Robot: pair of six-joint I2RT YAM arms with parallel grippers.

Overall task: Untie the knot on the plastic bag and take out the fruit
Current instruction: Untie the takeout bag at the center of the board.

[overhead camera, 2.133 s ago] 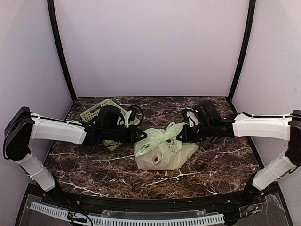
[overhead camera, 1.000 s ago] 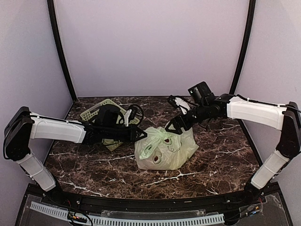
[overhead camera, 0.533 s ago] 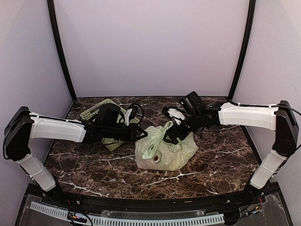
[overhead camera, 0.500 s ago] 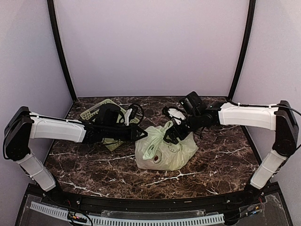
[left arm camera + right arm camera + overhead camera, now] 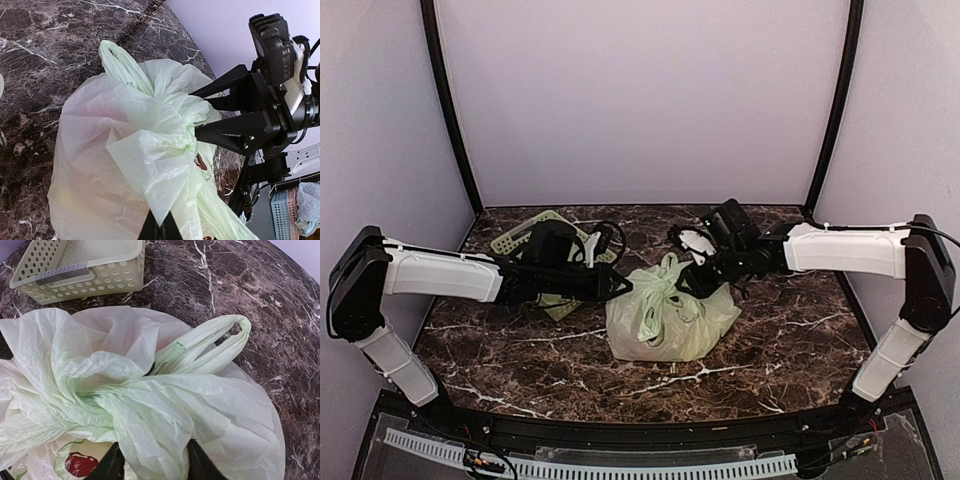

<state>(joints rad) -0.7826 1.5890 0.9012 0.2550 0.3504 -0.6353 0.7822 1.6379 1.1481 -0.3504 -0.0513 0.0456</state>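
I see plastic bag (image 5: 670,322) at middle of table (image 5: 520,350), knot (image 5: 665,284) tied on top. Left gripper (image 5: 623,286) pinched tight on bag flap. Right gripper (image 5: 688,284) jaws astride bunched plastic beside knot; clamped or not, can't tell.

The black two-finger right gripper (image 5: 688,284) left the right flank of the thin, translucent pale green plastic bag (image 5: 695,325), rose up and back, then dropped onto the bag's bunched top. Its jaws, wide a moment before, narrowed around a fold of film there; whether they already pinched it was hard to tell. One pale green loop handle (image 5: 667,266) stood up higher, and the bag's front face rolled slightly.
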